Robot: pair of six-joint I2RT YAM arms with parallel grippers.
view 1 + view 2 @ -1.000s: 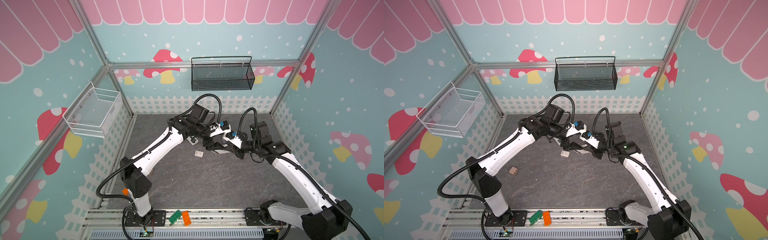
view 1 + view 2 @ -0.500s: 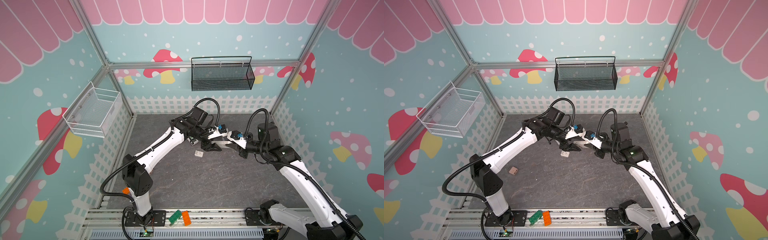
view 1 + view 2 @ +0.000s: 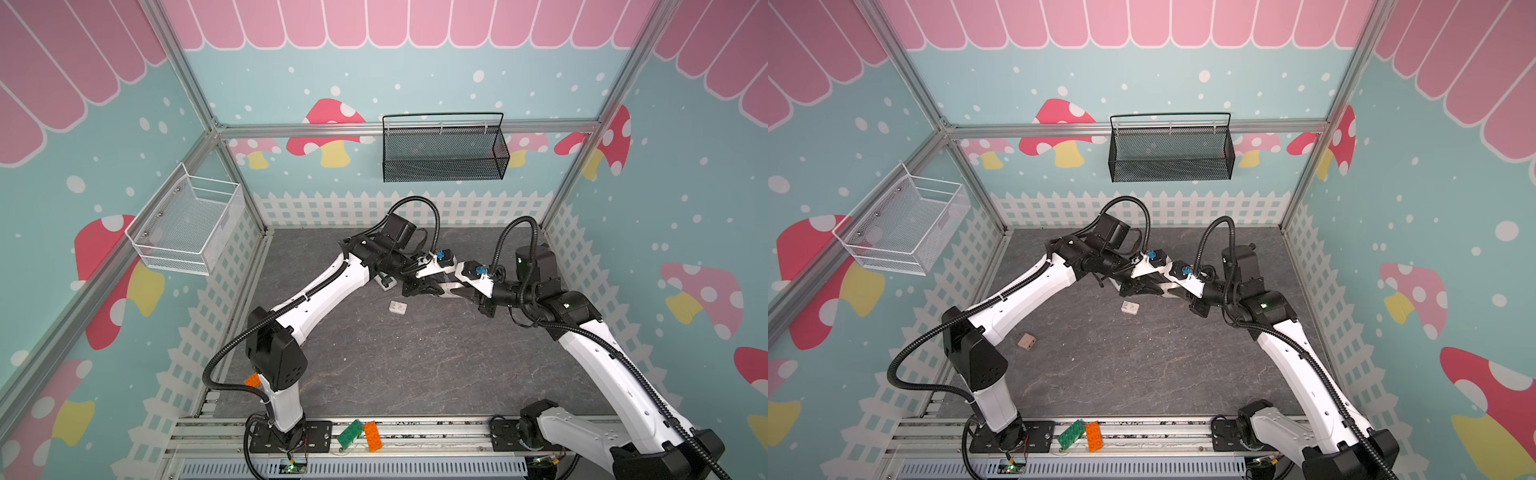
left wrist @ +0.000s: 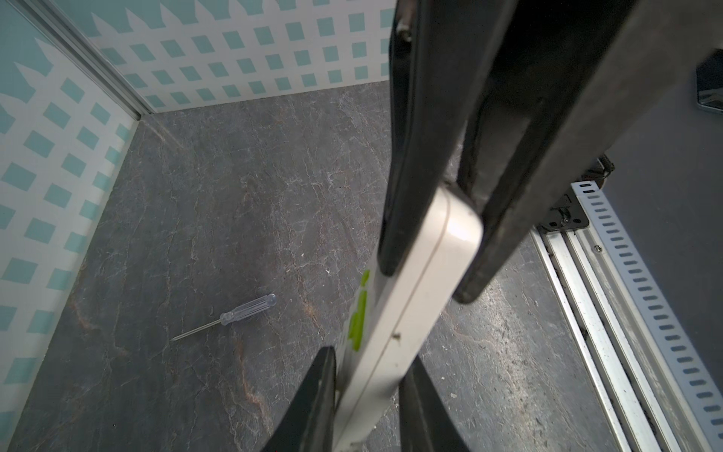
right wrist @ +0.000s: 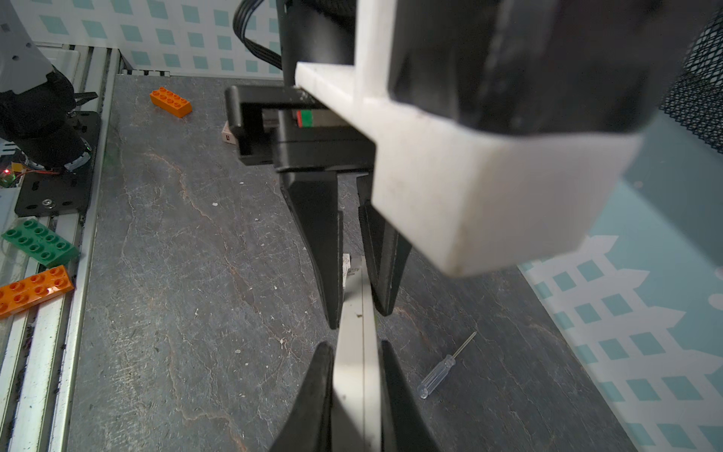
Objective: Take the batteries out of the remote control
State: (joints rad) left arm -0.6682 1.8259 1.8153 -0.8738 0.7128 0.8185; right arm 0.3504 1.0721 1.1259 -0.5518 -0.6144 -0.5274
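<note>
The left pincer [image 5: 359, 319] has closed on the remote [image 5: 354, 391]; right pincer [image 5: 355, 344] clamps.

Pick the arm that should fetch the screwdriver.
Right, probably. The screwdriver lies on the table, seemingly nearer the right end effector than the left end effector. Both grip the remote control, so the left must then hold it alone.

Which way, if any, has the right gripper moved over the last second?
Yes: the right gripper shifted slightly up.
</note>
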